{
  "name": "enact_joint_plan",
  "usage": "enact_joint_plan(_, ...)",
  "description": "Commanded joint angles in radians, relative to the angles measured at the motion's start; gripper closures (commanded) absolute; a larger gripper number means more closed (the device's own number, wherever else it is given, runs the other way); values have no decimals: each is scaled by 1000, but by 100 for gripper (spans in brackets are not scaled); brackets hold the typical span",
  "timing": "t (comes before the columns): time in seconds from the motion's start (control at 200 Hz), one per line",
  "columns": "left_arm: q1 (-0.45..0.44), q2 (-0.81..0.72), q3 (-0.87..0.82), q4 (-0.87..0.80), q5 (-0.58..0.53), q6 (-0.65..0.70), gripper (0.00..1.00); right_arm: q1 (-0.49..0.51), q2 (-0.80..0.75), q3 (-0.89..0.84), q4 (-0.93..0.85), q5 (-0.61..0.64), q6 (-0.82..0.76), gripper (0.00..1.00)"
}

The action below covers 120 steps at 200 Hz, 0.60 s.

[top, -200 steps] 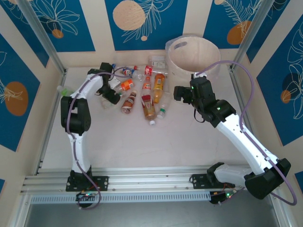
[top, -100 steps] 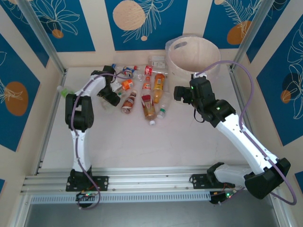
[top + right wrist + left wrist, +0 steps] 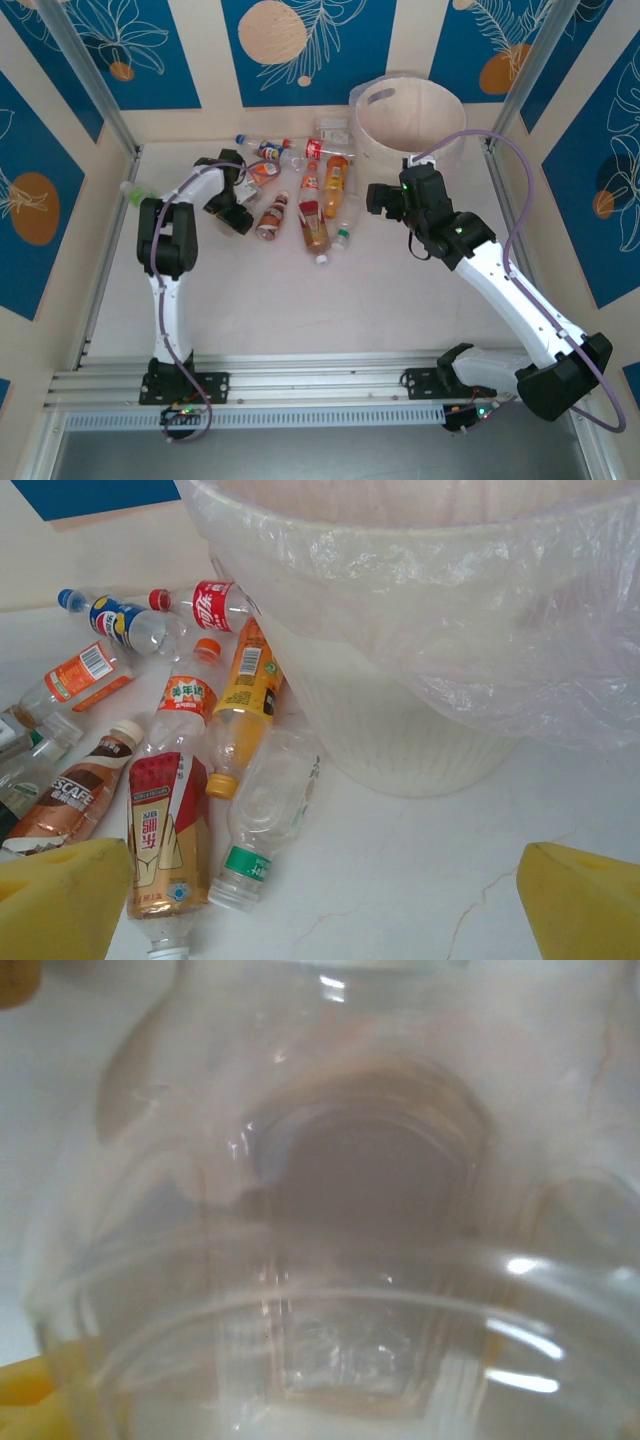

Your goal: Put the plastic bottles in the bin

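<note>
The left claw [image 3: 243,192] sits at the left edge of the plastic bottles [image 3: 305,195], which lie heaped on the white bench [image 3: 300,300]. A clear bottle [image 3: 360,1220] presses close to its camera; whether it is clamped, I cannot tell. The right claw [image 3: 378,197] hangs with its jaws wide apart and its yellow pads [image 3: 60,900] touching nothing. It is near the cream-white bin [image 3: 385,140], which stands at the back of the bench with bottles lying against its base.

Clear plastic bottles [image 3: 315,230] lying clustered on their sides, beside upright cream lined bin [image 3: 420,110]
</note>
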Motion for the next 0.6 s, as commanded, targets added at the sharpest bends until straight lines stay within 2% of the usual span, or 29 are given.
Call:
enact_joint_plan(0.0,7,-8,-45,-8,-5,3,21,6,1,-15,36,16,-3,1)
enact_joint_plan(0.135,7,-32,-64,11,4,-1,31,7,1,-12,28,9,3,1)
enact_joint_plan(0.375,7,-109,-78,1,10,-11,37,8,-7,-6,22,0,12,1)
enact_joint_plan(0.595,7,-267,-130,19,55,-56,40,7,0,24,3,-66,28,1)
